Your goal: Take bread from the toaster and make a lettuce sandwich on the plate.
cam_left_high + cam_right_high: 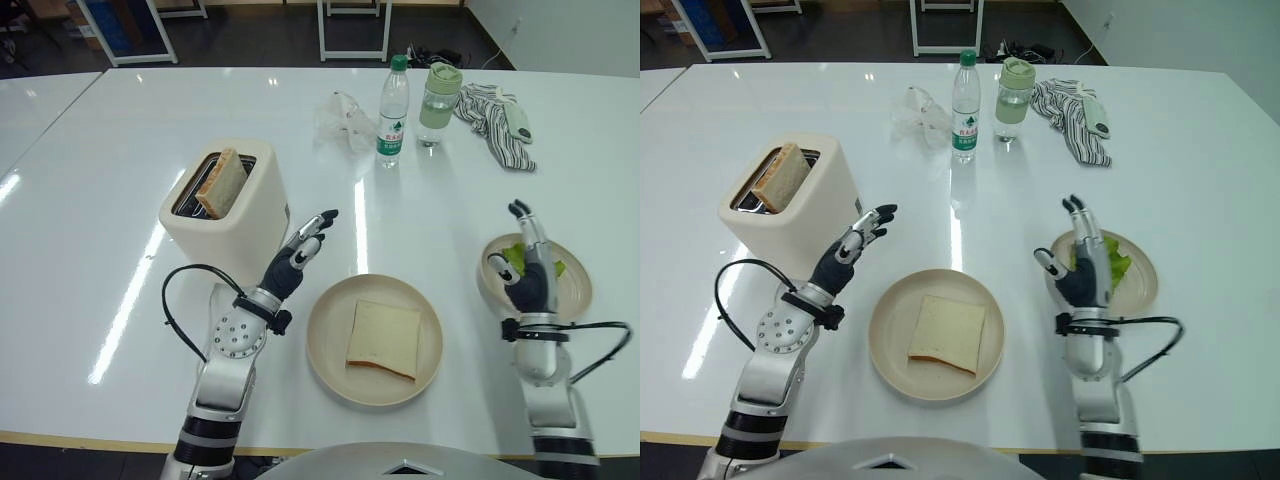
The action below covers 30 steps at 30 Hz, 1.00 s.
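A cream toaster (240, 205) stands at the left with one bread slice (222, 183) sticking up from its slot. In front of me a beige plate (328, 320) carries a single flat slice of white bread (384, 338). My left hand (297, 256) hovers open between the toaster and this plate, fingers stretched forward. To the right, a smaller plate (572, 290) holds green lettuce (1118, 262). My right hand (528, 265) is raised open over the near side of that small plate, hiding part of the lettuce.
At the back of the white table stand a clear water bottle (393, 112) with a green cap and a pale green tumbler (437, 103). A crumpled plastic bag (343, 117) lies left of them, a striped cloth (495, 118) to the right.
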Available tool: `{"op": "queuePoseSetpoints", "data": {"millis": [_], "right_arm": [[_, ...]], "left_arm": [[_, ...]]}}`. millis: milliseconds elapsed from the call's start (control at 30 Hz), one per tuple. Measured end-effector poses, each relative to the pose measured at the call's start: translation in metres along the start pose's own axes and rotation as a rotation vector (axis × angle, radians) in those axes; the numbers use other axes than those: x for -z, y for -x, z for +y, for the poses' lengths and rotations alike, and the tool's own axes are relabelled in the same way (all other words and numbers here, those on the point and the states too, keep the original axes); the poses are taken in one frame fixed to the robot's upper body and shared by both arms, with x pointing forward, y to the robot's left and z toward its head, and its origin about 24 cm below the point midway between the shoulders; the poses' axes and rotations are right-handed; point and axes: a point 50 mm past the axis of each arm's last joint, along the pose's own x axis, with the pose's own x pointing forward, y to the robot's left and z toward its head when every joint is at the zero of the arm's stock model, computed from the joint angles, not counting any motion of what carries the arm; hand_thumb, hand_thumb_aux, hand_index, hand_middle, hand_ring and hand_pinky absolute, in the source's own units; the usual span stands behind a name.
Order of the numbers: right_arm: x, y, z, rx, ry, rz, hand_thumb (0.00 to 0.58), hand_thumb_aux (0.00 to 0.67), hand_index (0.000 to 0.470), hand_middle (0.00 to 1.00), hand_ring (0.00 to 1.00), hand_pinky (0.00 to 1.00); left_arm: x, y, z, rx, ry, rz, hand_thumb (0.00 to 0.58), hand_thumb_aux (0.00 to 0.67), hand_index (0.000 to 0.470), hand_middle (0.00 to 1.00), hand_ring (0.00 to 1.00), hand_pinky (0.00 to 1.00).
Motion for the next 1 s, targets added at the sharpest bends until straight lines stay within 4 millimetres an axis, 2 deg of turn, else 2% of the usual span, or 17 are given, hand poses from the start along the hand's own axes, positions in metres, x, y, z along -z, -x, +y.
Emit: {"op": "queuePoseSetpoints", "data": {"millis": [67, 100, 167, 267, 433, 600, 633, 667, 767, 833, 900, 1000], "right_arm": [[0.029, -0.007, -0.020, -0.042, 0.350, 0.000, 0.000, 0.000, 0.000, 0.00, 0.00, 0.00], [0.036, -0.008, -0.023, -0.059, 0.411, 0.012, 0.000, 0.000, 0.000, 0.00, 0.00, 0.00], [0.065, -0.008, -0.029, -0.155, 0.588, 0.077, 0.000, 0.000, 0.000, 0.00, 0.00, 0.00], [0.094, 0.001, -0.022, -0.292, 0.709, 0.162, 0.000, 0.000, 0.000, 0.00, 0.00, 0.00], [0.108, 0.012, -0.012, -0.406, 0.762, 0.222, 0.000, 0.000, 0.000, 0.00, 0.00, 0.00], [0.109, 0.019, -0.001, -0.470, 0.751, 0.232, 0.248, 0.163, 0.114, 0.00, 0.00, 0.00], [0.109, 0.019, 0.000, -0.475, 0.749, 0.231, 0.343, 0.242, 0.170, 0.00, 0.00, 0.00], [0.108, 0.020, 0.001, -0.477, 0.744, 0.230, 0.400, 0.297, 0.208, 0.00, 0.00, 0.00], [0.107, 0.020, 0.004, -0.481, 0.732, 0.231, 0.441, 0.342, 0.240, 0.00, 0.00, 0.00], [0.105, 0.020, 0.006, -0.484, 0.722, 0.226, 0.447, 0.349, 0.245, 0.00, 0.00, 0.00], [0.104, 0.021, 0.007, -0.489, 0.715, 0.224, 0.480, 0.391, 0.275, 0.00, 0.00, 0.00], [0.105, 0.022, 0.009, -0.493, 0.696, 0.234, 0.549, 0.515, 0.361, 0.00, 0.00, 0.00]], "left_arm": [[0.005, -0.001, 0.000, -0.024, 0.101, -0.028, 0.000, 0.000, 0.000, 0.00, 0.00, 0.00], [0.005, -0.001, 0.000, -0.028, 0.118, -0.032, 0.000, 0.000, 0.000, 0.00, 0.00, 0.00], [0.006, -0.003, -0.001, -0.030, 0.146, -0.045, 0.000, 0.000, 0.000, 0.00, 0.00, 0.00], [0.006, -0.004, -0.001, -0.029, 0.141, -0.052, 0.000, 0.000, 0.000, 0.00, 0.00, 0.00], [0.007, -0.004, -0.002, -0.028, 0.139, -0.050, 0.000, 0.000, 0.000, 0.00, 0.00, 0.00], [0.007, -0.004, -0.003, -0.021, 0.125, -0.044, 0.000, 0.000, 0.000, 0.00, 0.00, 0.00], [0.008, -0.004, -0.004, -0.021, 0.124, -0.043, 0.000, 0.000, 0.000, 0.00, 0.00, 0.00], [0.008, -0.004, -0.004, -0.020, 0.123, -0.043, 0.000, 0.000, 0.000, 0.00, 0.00, 0.00], [0.008, -0.004, -0.004, -0.020, 0.117, -0.038, 0.000, 0.000, 0.000, 0.00, 0.00, 0.00], [0.010, -0.004, -0.004, -0.021, 0.112, -0.030, 0.000, 0.000, 0.000, 0.00, 0.00, 0.00], [0.011, -0.004, -0.004, -0.023, 0.111, -0.026, 0.000, 0.000, 0.000, 0.00, 0.00, 0.00], [0.011, -0.004, -0.004, -0.024, 0.111, -0.026, 0.000, 0.000, 0.000, 0.00, 0.00, 0.00]]}}
